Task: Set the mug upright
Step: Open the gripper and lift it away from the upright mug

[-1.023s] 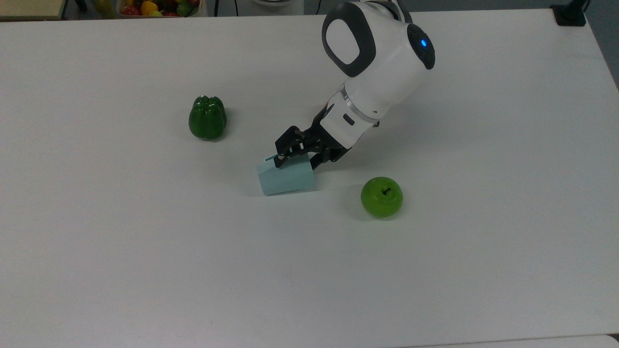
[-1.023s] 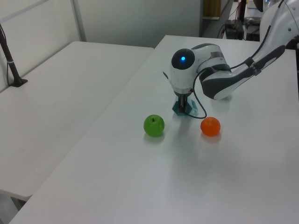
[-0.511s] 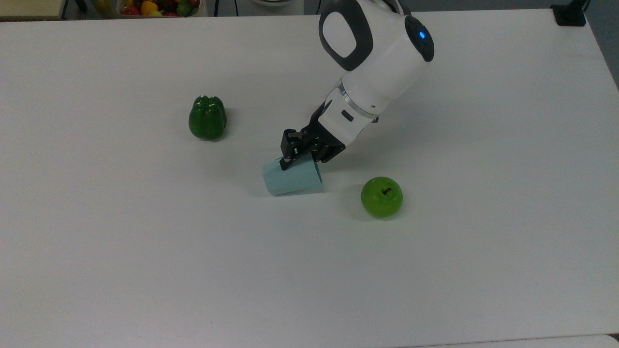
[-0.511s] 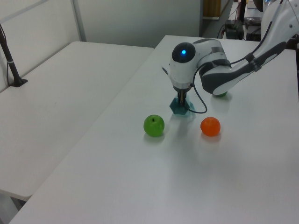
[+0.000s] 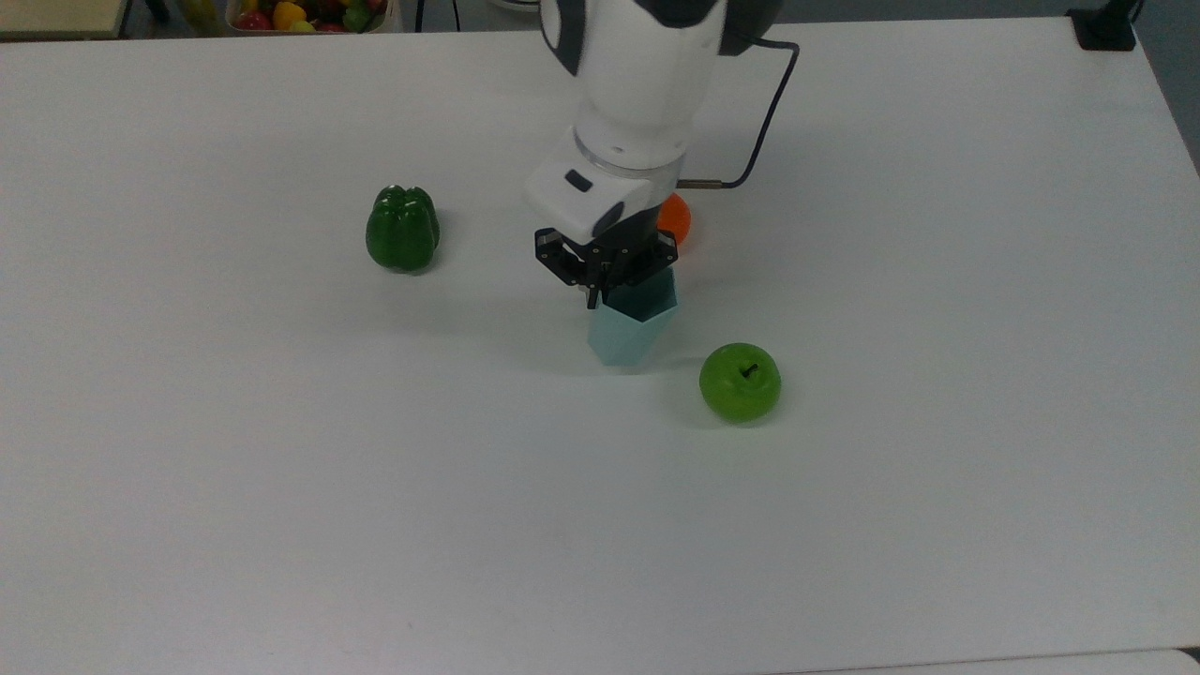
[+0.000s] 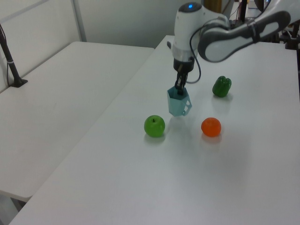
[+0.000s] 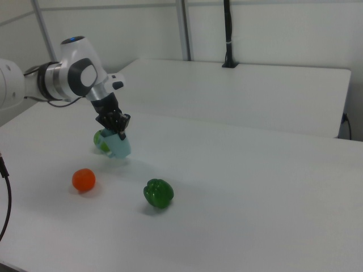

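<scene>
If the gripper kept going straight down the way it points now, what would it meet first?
The mug: the gripper points down into its open top, gripping the rim, so it would probably hit the mug's inside, then the table beneath.

Pale blue mug, green apple, white table.

A white table carried three pieces of fruit and veg. A green apple sat towards the top view's lower right, stem dimple up. A green pepper stood well apart from it, on the top view's left. An orange lay between them in the left view, nearer the apple. A bin of mixed fruit sat beyond the table's far edge. A second white table stood alongside in the left view.
</scene>
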You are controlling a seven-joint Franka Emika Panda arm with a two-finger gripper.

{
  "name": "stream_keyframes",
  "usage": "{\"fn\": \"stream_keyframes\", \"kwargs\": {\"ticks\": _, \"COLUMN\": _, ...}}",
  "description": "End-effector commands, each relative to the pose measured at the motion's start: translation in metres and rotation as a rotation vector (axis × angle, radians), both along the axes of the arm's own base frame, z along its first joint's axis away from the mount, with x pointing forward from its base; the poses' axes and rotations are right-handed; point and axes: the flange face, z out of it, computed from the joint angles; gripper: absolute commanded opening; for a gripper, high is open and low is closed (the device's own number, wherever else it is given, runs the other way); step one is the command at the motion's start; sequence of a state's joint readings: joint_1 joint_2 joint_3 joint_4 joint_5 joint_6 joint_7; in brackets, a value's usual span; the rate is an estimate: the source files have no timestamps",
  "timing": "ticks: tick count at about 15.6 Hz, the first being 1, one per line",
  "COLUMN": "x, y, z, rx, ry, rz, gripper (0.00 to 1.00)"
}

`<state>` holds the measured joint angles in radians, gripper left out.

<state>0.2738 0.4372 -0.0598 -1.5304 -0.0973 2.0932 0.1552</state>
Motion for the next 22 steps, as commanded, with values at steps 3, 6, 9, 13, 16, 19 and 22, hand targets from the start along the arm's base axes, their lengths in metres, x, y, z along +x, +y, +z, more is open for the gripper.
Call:
{"fn": "stream_keyframes", "kwargs": {"ticks": 3, "x": -0.005, "y": -0.033, "z": -0.014, "rx": 0.125, "ry": 0.05, "rz": -0.014, "gripper": 0.0}}
{"fn": "stream_keyframes", "kwargs": {"ticks": 6, "x": -0.007, "y": -0.042, "z": -0.03, "rx": 0.121, "ry": 0.076, "rz": -0.022, "gripper": 0.0}}
{"fn": "stream_keyframes", "kwargs": {"ticks": 9, "x": -0.008, "y": -0.042, "z": -0.036, "rx": 0.117, "ry": 0.093, "rz": -0.016, "gripper": 0.06}}
{"fn": "stream_keyframes", "kwargs": {"ticks": 13, "x": -0.008, "y": -0.048, "z": -0.028, "rx": 0.109, "ry": 0.09, "rz": -0.008, "gripper": 1.0}}
{"fn": "stream_keyframes", "kwargs": {"ticks": 16, "x": -0.015, "y": -0.051, "z": -0.007, "rx": 0.106, "ry": 0.111, "rz": -0.016, "gripper": 1.0}}
{"fn": "stream_keyframes", "kwargs": {"ticks": 19, "x": -0.02, "y": -0.062, "z": 0.02, "rx": 0.106, "ry": 0.121, "rz": -0.035, "gripper": 1.0}}
{"fn": "stream_keyframes", "kwargs": {"ticks": 22, "x": -0.027, "y": -0.082, "z": 0.063, "rx": 0.128, "ry": 0.083, "rz": -0.087, "gripper": 1.0}}
